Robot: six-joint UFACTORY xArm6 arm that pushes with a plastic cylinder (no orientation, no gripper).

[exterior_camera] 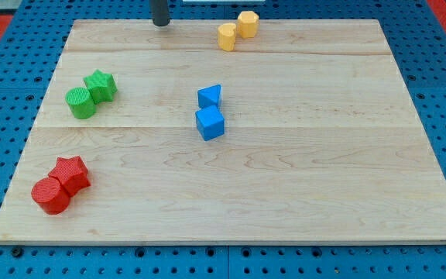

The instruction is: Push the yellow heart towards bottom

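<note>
The end effector here is a straight dark rod with nothing to open or close and nothing held; its lower end, my tip (160,24), rests at the view's top edge of the pale wooden tabletop (324,155), left of centre.

To the view's right of my tip, well apart from it, sit two yellow blocks touching each other. The nearer one, a rounded yellow plastic block (227,36), looks like the yellow heart, though its outline is too small to be sure. The farther one, a yellow hexagonal block (247,23), lies just beyond it, up and to the right, close to the tabletop's top edge.

Below my tip and slightly to the view's right, near the middle of the tabletop, a blue triangular block (210,96) stands just above a blue cube (210,123); the two are just beside each other.

Below and to the view's left of my tip, a green star-like block (100,84) touches a green cylinder (81,102).

Farthest from my tip, toward the view's bottom left corner, a red star-shaped block (70,173) touches a red cylinder (51,194).

My tip touches none of the blocks.
</note>
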